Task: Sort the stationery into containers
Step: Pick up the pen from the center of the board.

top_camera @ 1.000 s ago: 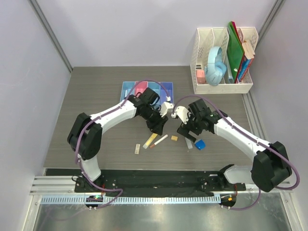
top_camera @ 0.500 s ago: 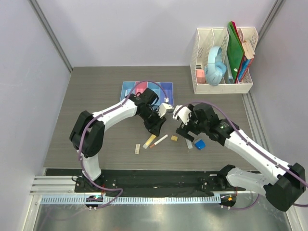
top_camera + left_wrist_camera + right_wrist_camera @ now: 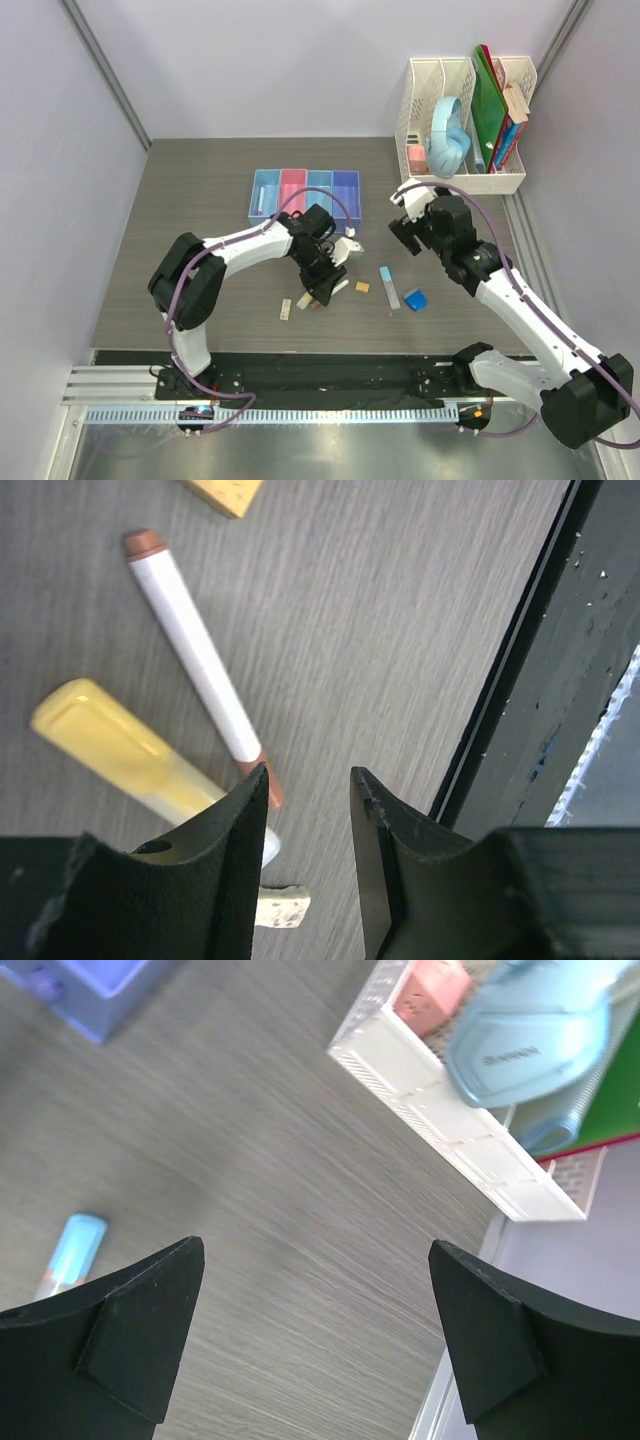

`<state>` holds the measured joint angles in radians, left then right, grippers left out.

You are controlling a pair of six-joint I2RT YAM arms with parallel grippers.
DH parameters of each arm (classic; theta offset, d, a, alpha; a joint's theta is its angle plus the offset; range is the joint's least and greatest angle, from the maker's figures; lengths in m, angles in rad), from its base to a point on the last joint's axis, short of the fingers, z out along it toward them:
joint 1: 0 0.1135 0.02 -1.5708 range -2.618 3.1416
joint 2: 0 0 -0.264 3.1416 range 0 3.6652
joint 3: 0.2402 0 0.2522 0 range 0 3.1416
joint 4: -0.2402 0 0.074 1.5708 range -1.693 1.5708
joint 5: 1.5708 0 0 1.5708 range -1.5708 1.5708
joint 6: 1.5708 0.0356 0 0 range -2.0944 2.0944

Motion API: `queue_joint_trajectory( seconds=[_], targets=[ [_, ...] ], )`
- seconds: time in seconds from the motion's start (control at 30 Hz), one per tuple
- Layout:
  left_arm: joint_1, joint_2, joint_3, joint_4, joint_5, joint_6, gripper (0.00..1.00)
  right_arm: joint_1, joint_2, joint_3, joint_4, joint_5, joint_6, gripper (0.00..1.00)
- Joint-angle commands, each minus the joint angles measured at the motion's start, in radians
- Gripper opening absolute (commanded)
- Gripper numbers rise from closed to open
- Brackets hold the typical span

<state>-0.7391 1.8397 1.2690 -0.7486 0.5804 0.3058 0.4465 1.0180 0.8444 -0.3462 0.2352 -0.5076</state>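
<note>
Honestly, the risky bit is right at the near edge of the grey wood-grain table [image 3: 200,200]. Your left gripper [image 3: 310,775] hangs low over the pile. Its black jaws are drawn close, with just a slim gap and nothing in it. The thin white pen with rust-coloured ends [image 3: 195,650] and the flat yellow plastic marker [image 3: 115,745] lie side by side, nearly touching, and the pen's near end sits just off one fingertip. Go down like that and I reckon you either nudge the pen so it rolls, since it's round and slick, or you catch both at once. That gap also looks too tight for the marker's wide body, so open up first. The small beige block [image 3: 280,910], rough like an eraser, lies just beside them and could get shoved toward the table lip.

A bit further out are the tiny orange block [image 3: 362,287], the pale blue stick [image 3: 386,285] and the blue wedge-shaped piece [image 3: 415,299], all loose on the table. Your right gripper [image 3: 315,1250] is lifted well off the surface, fingers spread wide, holding nothing.

Farther back sits the row of four joined glossy plastic bins [image 3: 306,190]. They're narrow, so a pen dropped crossways could bridge a rim. Beyond that is the white mesh file rack [image 3: 465,185].
</note>
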Motion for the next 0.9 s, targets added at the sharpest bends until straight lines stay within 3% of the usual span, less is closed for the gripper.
queue_joint_trajectory(
  seconds=[0.0, 0.53, 0.7, 0.87],
  targets=[
    [-0.028, 0.010, -0.007, 0.046, -0.008, -0.036, 0.39, -0.052, 0.004, 0.058, 0.092, 0.030, 0.050, 1.00],
    [-0.052, 0.090, -0.005, 0.140, -0.120, -0.094, 0.39, -0.094, -0.025, 0.058, 0.088, -0.045, 0.066, 1.00],
    [-0.055, 0.066, 0.000, 0.114, -0.048, -0.076, 0.39, -0.100, -0.018, 0.058, 0.087, -0.051, 0.064, 1.00],
    [-0.054, 0.012, -0.010, 0.147, -0.112, -0.086, 0.39, -0.103, -0.016, 0.059, 0.085, -0.060, 0.064, 1.00]
  ],
)
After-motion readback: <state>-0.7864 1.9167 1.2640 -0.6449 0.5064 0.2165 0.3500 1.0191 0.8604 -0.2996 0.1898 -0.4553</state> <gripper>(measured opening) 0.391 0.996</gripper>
